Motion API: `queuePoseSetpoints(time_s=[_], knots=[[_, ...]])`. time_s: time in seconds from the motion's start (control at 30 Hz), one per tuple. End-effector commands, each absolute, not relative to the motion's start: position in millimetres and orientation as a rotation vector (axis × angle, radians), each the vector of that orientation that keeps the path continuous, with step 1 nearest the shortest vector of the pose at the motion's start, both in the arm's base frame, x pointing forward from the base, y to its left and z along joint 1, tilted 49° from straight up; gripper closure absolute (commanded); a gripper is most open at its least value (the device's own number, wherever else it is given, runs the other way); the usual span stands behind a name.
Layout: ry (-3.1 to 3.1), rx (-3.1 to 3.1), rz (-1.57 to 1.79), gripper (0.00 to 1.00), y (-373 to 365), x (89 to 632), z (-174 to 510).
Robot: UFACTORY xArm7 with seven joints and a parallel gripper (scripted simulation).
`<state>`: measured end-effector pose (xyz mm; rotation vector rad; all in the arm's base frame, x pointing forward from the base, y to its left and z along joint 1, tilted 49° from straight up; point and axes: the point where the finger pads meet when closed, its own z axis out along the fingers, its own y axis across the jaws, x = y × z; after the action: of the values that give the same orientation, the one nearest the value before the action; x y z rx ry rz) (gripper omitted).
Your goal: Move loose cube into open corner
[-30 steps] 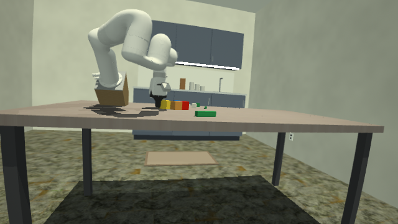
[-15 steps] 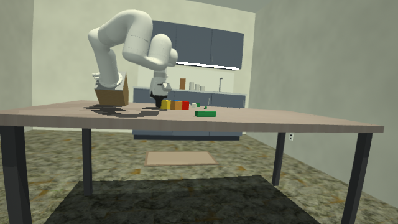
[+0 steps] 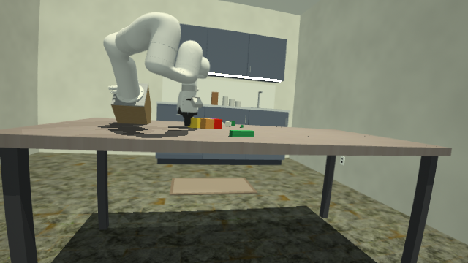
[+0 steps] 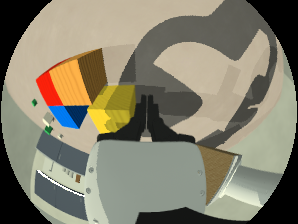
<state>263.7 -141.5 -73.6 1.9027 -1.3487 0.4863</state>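
the closed black gripper (image 4: 145, 117) sits right against the small yellow cube (image 4: 113, 110), with orange (image 4: 72, 83), red (image 4: 47, 87) and blue (image 4: 69, 115) cubes packed beyond it. a long green block (image 3: 241, 134) lies farther right, and a tilted brown cardboard box (image 3: 132, 112) stands left.
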Motion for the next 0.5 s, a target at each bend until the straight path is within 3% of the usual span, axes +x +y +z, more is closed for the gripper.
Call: queuePoseSetpoints(time_s=[0.0, 0.47], knots=[[-1.348, 1.906, 0.489, 1.0, -139.9, 267.0, -74.1], [-1.348, 1.906, 0.489, 1.0, -138.7, 273.4, -76.5]])
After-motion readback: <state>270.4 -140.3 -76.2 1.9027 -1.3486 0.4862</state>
